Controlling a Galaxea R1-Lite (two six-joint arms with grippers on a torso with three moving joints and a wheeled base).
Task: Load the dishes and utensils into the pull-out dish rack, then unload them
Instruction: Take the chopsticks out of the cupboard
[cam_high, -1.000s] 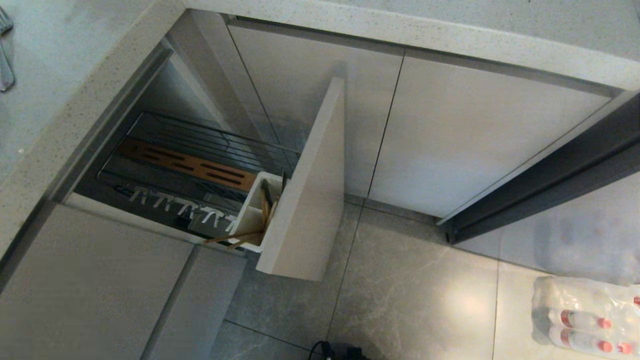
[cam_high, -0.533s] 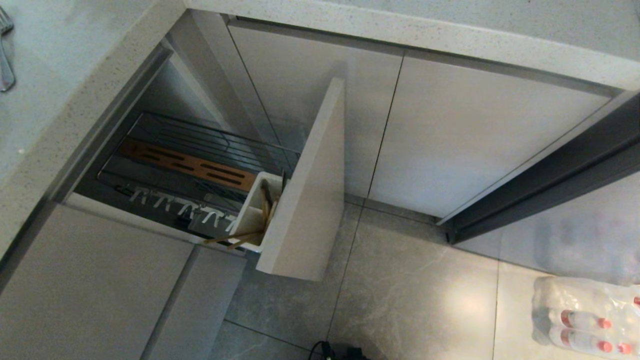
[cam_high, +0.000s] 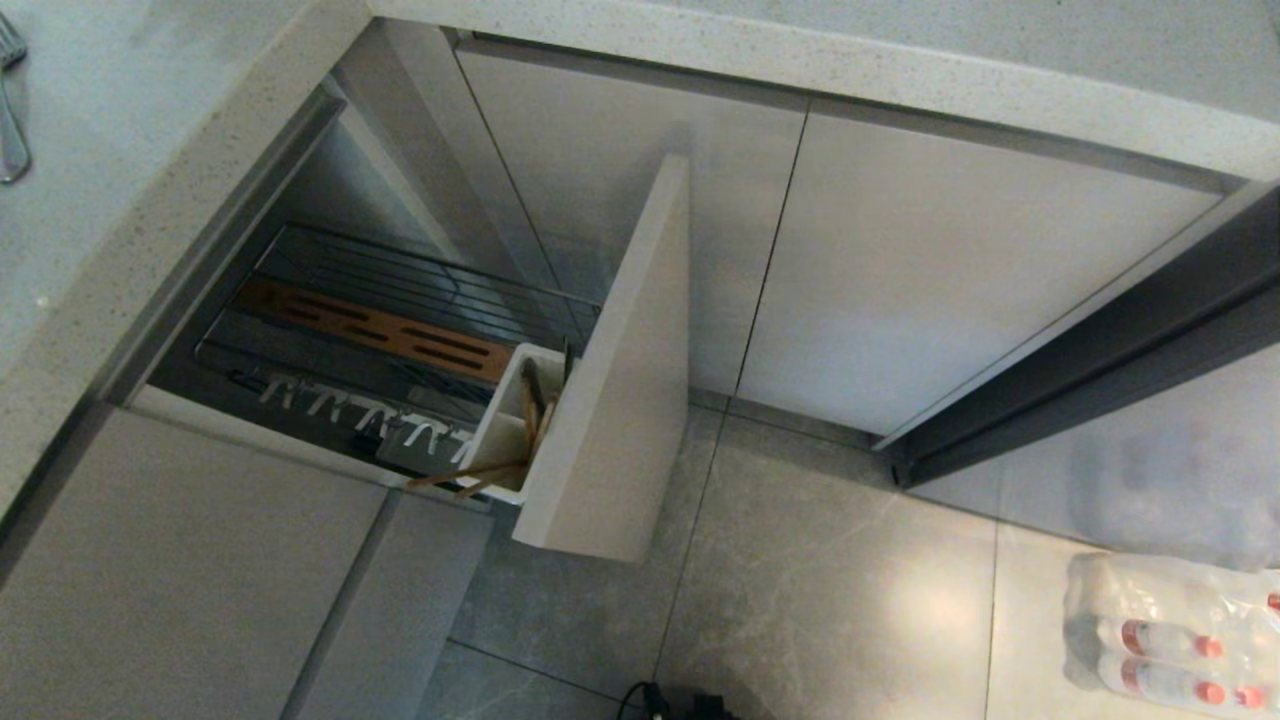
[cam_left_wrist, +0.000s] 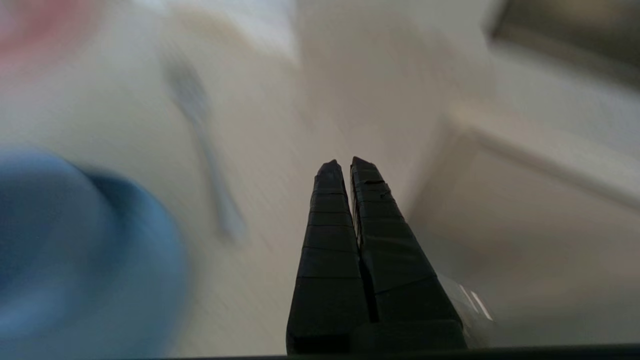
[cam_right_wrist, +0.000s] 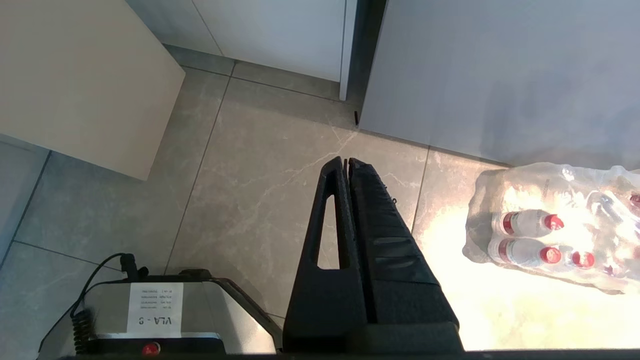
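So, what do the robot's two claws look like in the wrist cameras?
Both are matte black and taper to a narrow tip. The left claw has two solid fingers with ribbed, segmented outer faces. On the right claw, one finger has a long slot cut through it and the other is solid with shallow ridges. No cables or markings show on either claw, and neither arm appears in the head view.

Left gripper (cam_left_wrist: 345, 162) and right gripper (cam_right_wrist: 346, 160) both have fingers pressed together.
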